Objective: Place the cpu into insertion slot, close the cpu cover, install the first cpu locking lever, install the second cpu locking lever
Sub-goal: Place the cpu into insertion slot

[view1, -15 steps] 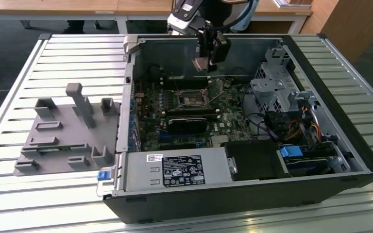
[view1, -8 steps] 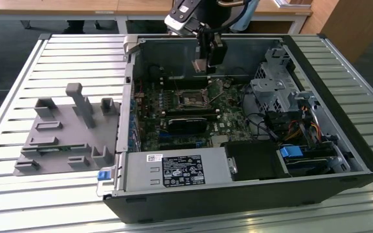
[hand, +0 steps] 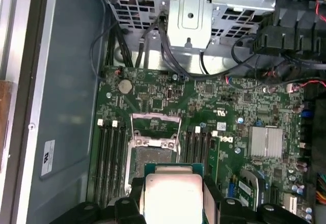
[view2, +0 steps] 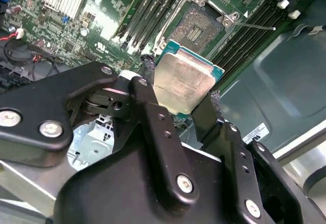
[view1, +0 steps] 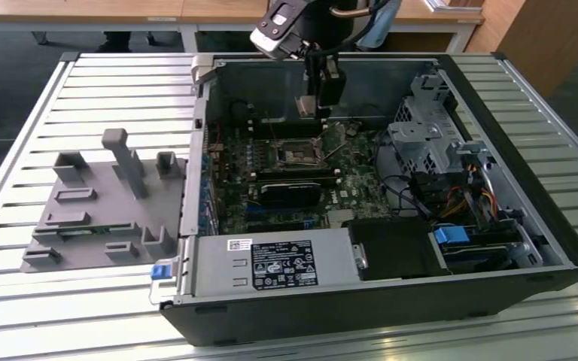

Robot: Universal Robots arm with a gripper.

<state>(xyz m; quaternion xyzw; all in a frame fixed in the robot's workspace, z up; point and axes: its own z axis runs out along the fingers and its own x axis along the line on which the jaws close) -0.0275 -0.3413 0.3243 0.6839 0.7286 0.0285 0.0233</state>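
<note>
My gripper clamped on the cpu by two opposite edges — it hangs above the insertion slot, not touching. The cpu cover stands flipped open.

No print can be read. In the exterior view a black-and-white label lies on the power supply, at 6 o'clock in the case. A small sticker sits at the label's 10 o'clock. In both wrist views a white wall sticker bears marks too small to tell.
</note>
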